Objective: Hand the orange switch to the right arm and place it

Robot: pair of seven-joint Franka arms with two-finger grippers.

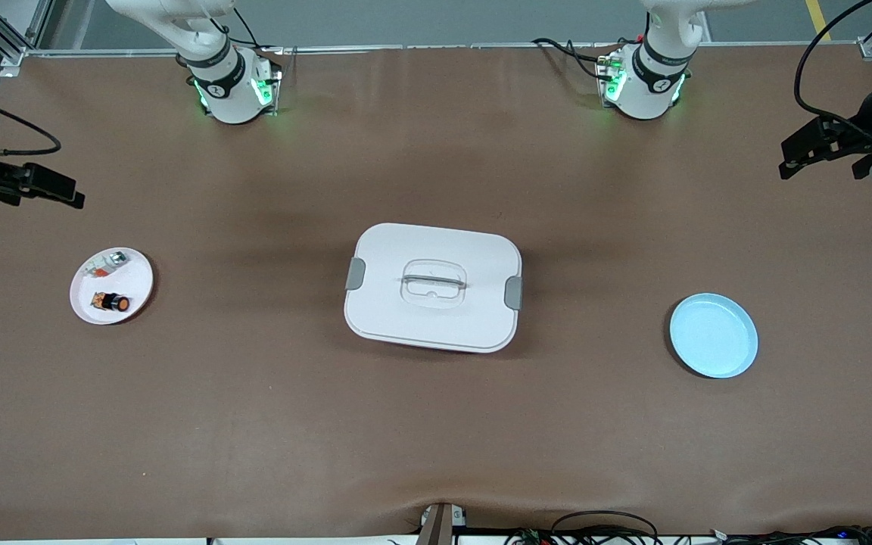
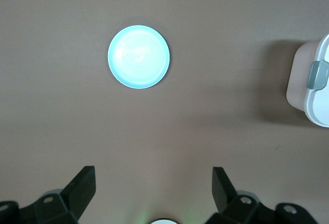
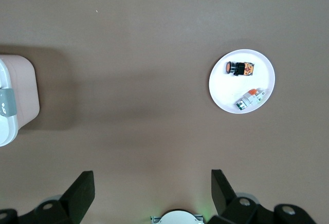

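**Both arms are up high, the orange switch sits on the white plate**

The orange switch (image 1: 112,302) lies on its side on a small white plate (image 1: 137,266). The plate is on the brown counter (image 1: 436,424), toward the right arm's end. In the right wrist view the switch (image 3: 237,68) shows its round orange face and its black body. A small whitish-silver part (image 1: 107,263) with a red-orange tab lies on the same plate, a bit farther from the front camera than the switch. The two parts are close but do not touch.

A big white box (image 1: 433,288) with a lid, a handle and two grey clips sits in the middle of the counter. A light blue plate (image 1: 713,335) sits toward the left arm's end, well apart from the box. Nothing lies on the blue plate.

The left tool (image 2: 154,190) hangs high over the counter at the left arm's end. Its fingers (image 2: 82,185) are spread wide and hold nothing. The right tool (image 3: 153,192) hangs high over the counter at the right arm's end. Its fingers (image 3: 223,187) are spread wide too, with nothing between them. The left arm waits while the right arm moves.
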